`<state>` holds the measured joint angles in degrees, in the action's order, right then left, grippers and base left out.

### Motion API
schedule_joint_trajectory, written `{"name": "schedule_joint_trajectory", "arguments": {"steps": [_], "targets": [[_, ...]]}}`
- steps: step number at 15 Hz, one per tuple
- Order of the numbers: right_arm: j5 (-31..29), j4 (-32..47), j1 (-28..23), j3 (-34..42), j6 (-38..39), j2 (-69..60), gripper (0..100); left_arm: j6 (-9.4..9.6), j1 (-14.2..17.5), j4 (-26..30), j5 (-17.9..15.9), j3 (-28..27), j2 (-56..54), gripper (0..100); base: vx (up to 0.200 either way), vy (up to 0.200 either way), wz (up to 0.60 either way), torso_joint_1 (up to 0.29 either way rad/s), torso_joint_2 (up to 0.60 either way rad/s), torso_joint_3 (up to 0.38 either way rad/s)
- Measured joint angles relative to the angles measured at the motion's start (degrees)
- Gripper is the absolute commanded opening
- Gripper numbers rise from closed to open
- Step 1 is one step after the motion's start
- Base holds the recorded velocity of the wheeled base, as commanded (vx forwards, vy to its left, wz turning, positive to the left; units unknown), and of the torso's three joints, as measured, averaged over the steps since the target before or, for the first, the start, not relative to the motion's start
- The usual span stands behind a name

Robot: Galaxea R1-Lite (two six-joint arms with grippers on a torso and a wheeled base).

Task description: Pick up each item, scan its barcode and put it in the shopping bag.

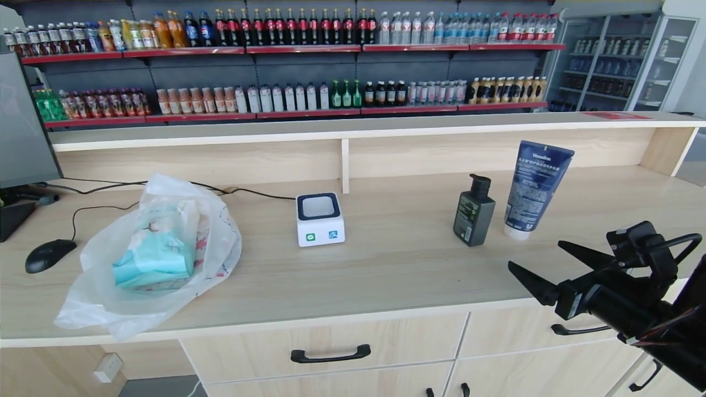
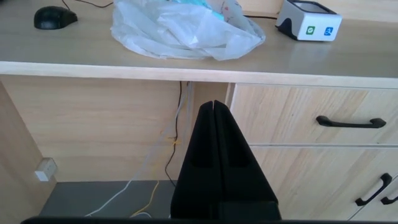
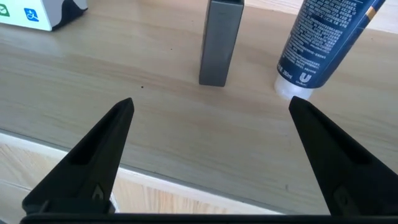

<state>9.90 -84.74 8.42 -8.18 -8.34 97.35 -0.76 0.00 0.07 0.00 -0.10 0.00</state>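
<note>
A dark pump bottle (image 1: 474, 211) (image 3: 221, 42) and a blue tube (image 1: 535, 187) (image 3: 325, 41) standing on its white cap are on the right of the wooden counter (image 1: 386, 259). The white barcode scanner (image 1: 320, 219) (image 2: 309, 18) (image 3: 34, 12) sits mid-counter. A translucent shopping bag (image 1: 151, 253) (image 2: 186, 28) holding a teal pack lies at the left. My right gripper (image 1: 534, 262) (image 3: 208, 118) is open and empty, near the counter's front edge, short of the pump bottle. My left gripper (image 2: 213, 106) is shut and empty, just off the counter's front edge, at about counter height.
A black mouse (image 1: 48, 255) (image 2: 55, 17) and cables lie at the far left beside a monitor (image 1: 22, 127). A raised ledge (image 1: 353, 132) runs along the counter's back, with drink shelves behind. Drawers with black handles (image 1: 330, 354) (image 2: 347, 122) sit under the counter.
</note>
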Motion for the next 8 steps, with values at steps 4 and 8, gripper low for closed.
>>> {"name": "schedule_joint_trajectory", "arguments": {"steps": [4, 8], "targets": [[0.00, 0.05, -0.05, -1.16, -0.04, 0.41, 100, 0.10, 0.00, -0.05, 0.00, 0.00, 0.02, 0, 0.000, 0.000, 0.00, 0.000, 0.00, 0.000], [0.02, 0.02, 0.00, -3.30, -0.13, 1.77, 100, 0.24, 0.00, -0.07, -0.02, 0.05, 0.02, 0, 0.000, 0.000, 0.00, 0.000, 0.00, 0.000]]}}
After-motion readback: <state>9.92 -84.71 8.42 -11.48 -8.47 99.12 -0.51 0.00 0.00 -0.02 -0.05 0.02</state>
